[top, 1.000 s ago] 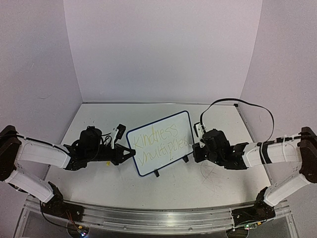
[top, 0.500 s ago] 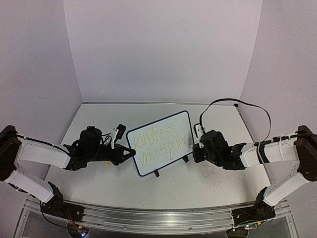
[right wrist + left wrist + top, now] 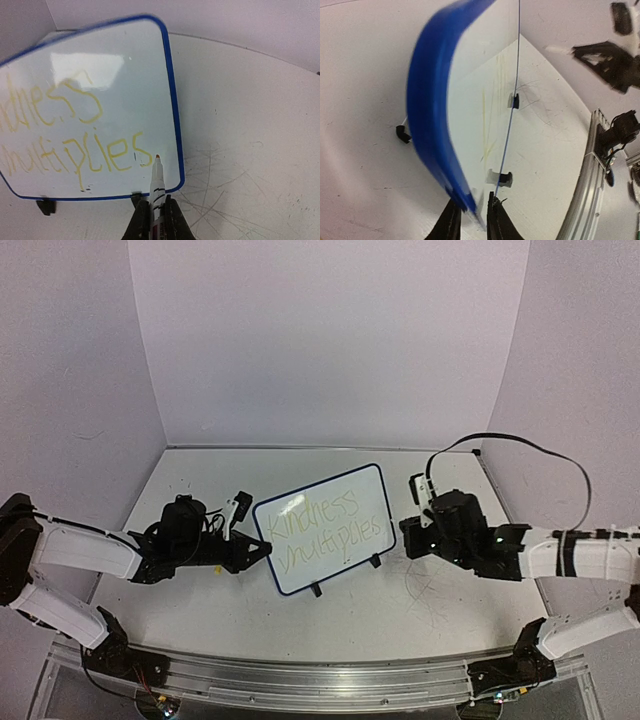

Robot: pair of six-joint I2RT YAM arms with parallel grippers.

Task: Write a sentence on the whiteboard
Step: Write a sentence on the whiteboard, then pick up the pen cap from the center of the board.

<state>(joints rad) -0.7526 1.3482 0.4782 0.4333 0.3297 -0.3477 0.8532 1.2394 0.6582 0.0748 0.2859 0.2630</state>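
We see the sentence (image 3: 322, 525) done.
Right claw (image 3: 155, 212) clamps marker (image 3: 157, 182); left claw (image 3: 471, 220) straddles board (image 3: 135, 85), hold unclear; it may topple.

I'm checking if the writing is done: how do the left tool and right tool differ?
The left tool straddles the whiteboard at its blue frame; the right tool is shut on a marker. The left tool is at the board's left edge; the right tool sits off its right side, marker tip toward the lower corner. Both point inward at the board.
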